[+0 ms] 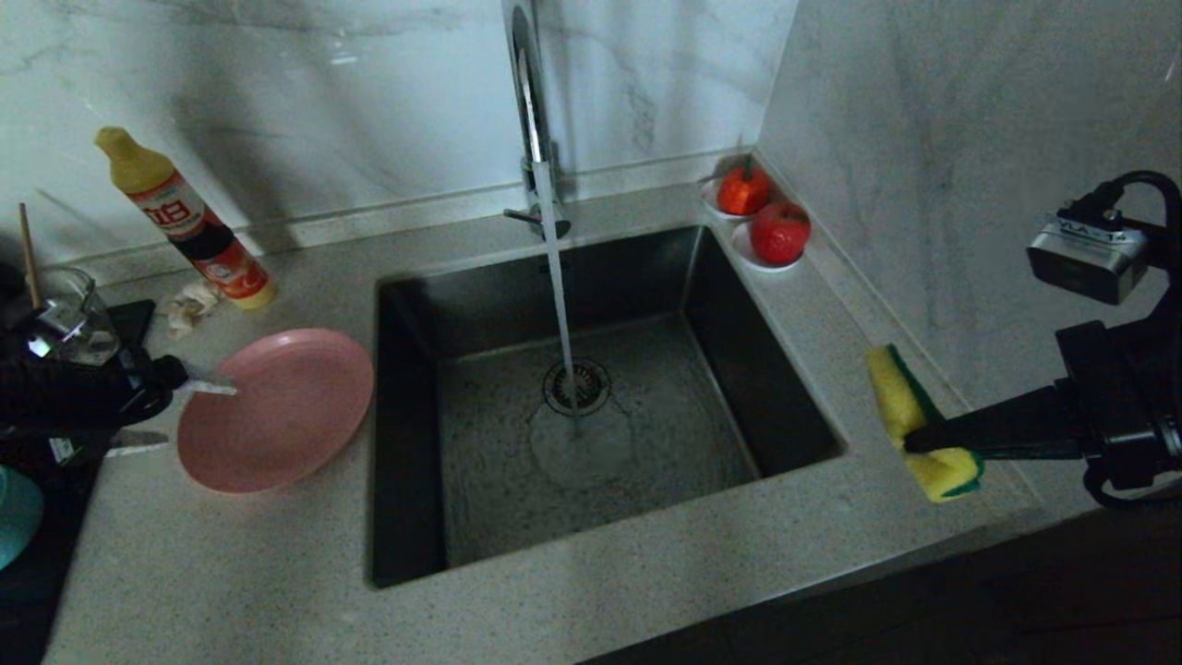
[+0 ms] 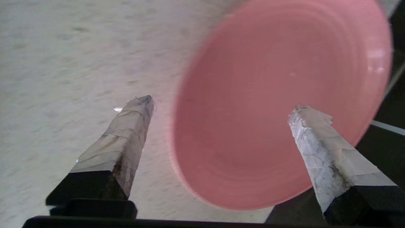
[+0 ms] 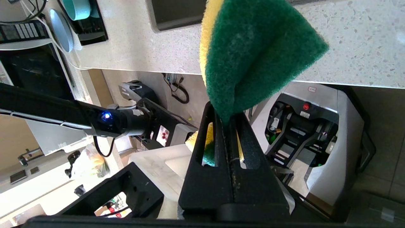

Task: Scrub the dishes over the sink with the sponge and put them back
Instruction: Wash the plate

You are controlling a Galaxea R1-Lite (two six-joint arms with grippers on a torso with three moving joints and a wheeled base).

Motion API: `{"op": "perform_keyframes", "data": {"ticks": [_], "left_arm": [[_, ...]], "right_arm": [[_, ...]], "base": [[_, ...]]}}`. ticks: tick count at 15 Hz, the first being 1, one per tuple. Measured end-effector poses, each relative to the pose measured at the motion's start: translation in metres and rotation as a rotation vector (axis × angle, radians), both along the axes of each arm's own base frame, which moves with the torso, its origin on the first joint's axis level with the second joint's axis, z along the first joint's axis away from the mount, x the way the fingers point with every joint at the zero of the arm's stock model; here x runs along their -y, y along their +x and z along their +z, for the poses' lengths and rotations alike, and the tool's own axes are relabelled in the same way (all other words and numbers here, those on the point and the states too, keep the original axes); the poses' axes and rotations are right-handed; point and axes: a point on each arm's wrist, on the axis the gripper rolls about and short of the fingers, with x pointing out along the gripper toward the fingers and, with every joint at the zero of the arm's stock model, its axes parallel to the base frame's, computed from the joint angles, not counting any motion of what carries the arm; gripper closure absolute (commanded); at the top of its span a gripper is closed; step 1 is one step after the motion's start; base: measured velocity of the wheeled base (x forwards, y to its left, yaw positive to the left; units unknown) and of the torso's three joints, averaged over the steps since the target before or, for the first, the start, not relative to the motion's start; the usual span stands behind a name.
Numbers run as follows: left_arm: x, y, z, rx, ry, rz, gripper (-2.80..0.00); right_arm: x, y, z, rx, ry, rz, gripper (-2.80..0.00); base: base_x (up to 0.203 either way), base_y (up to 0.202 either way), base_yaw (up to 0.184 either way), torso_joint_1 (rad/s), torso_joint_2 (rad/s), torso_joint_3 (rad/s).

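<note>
Pink plate [image 1: 275, 409] lies flat on the desk at 9 o'clock of the sink [image 1: 591, 397], left gripper [image 1: 185, 416] jaws wide open at its edge. Right gripper [image 1: 914, 443] at 3 o'clock pinches the sponge [image 1: 910, 416]. Risk imo: the retreating fingers nudge the plate toward the basin, and the teal bowl [image 1: 14, 517] isn't scrubbed yet.

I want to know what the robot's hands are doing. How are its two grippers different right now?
The left gripper is open and holds nothing; the right gripper is shut on the yellow-and-green foam sponge. The left is by the round pink plate on the counter; the right is across the steel sink.
</note>
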Motion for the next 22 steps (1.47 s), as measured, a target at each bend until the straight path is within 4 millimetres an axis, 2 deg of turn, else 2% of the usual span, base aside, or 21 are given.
{"op": "perform_keyframes", "data": {"ticks": [5, 9, 14, 19, 22], "left_arm": [[0.012, 0.018, -0.001, -0.016, 0.053, 0.018, -2.8], [0.009, 0.028, 0.004, -0.021, 0.092, 0.079, -2.8], [0.007, 0.039, 0.001, -0.039, 0.106, 0.102, -2.8], [0.02, 0.051, 0.0, -0.057, 0.152, 0.102, -2.8], [0.024, 0.051, 0.005, -0.092, 0.146, 0.089, -2.8]], "right_arm": [[0.001, 0.001, 0.0, -0.001, -0.001, -0.006, 0.0], [0.002, 0.001, -0.001, 0.004, -0.006, -0.003, 0.0], [0.001, 0.003, -0.003, -0.006, -0.01, -0.003, 0.0], [0.003, 0.002, -0.002, -0.001, -0.009, -0.012, 0.0], [0.005, 0.001, -0.004, -0.006, -0.011, -0.016, 0.0]], "base": [[0.0, 0.0, 0.0, 0.0, 0.0, 0.0], [0.0, 0.0, 0.0, 0.0, 0.0, 0.0], [0.0, 0.0, 0.0, 0.0, 0.0, 0.0], [0.0, 0.0, 0.0, 0.0, 0.0, 0.0], [0.0, 0.0, 0.0, 0.0, 0.0, 0.0]]}}
